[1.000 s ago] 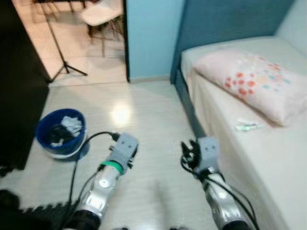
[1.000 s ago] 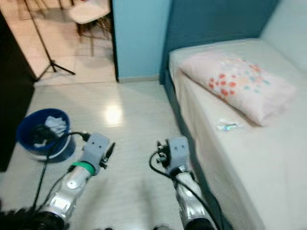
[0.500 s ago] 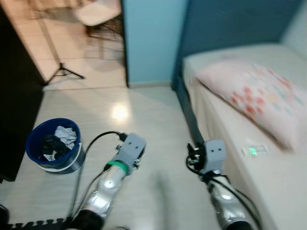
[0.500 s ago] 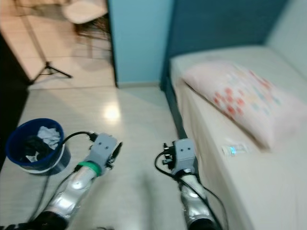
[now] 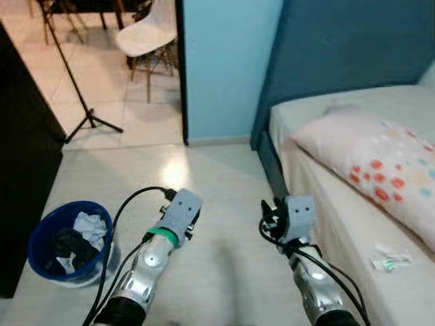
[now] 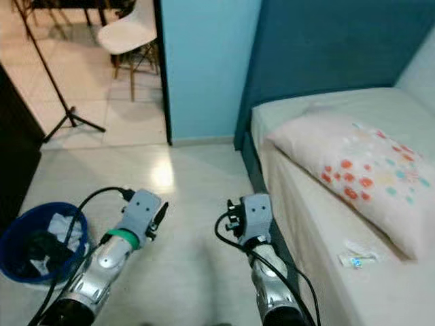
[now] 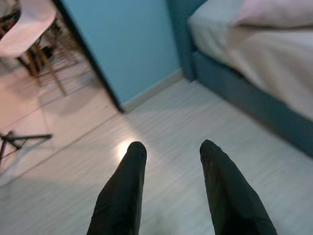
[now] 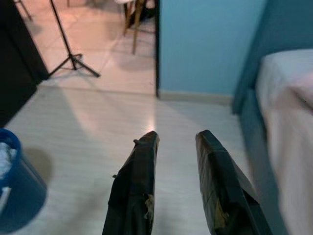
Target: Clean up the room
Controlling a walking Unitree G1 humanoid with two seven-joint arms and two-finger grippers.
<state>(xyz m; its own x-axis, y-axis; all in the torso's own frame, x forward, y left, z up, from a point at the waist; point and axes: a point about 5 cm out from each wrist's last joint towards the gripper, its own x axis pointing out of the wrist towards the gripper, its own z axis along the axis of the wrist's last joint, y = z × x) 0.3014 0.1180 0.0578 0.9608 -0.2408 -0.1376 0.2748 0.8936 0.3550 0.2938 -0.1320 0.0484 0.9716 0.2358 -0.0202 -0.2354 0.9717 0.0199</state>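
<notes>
A small clear wrapper with a green mark (image 5: 390, 261) lies on the bed's cream sheet (image 5: 340, 224), just below a pink pillow with red dots (image 5: 370, 159). On the floor at the left stands a blue bin (image 5: 64, 241) holding crumpled paper and dark scraps. Both arms are held forward and low over the pale floor between bin and bed. My left gripper (image 7: 172, 147) is open with nothing between its fingers. My right gripper (image 8: 177, 136) is open too, near the bed's side, and holds nothing.
A dark cabinet (image 5: 20, 170) rises on the left behind the bin. A light-blue wall end (image 5: 224, 68) and the dark-blue headboard (image 5: 340, 47) stand ahead. Through the doorway are a tripod stand (image 5: 85, 115) and a white chair (image 5: 146, 34).
The camera has moved: bin, pillow and wrapper now sit lower in the picture, with more of the doorway and chair in view. Both arms keep the same pose, fingers apart.
</notes>
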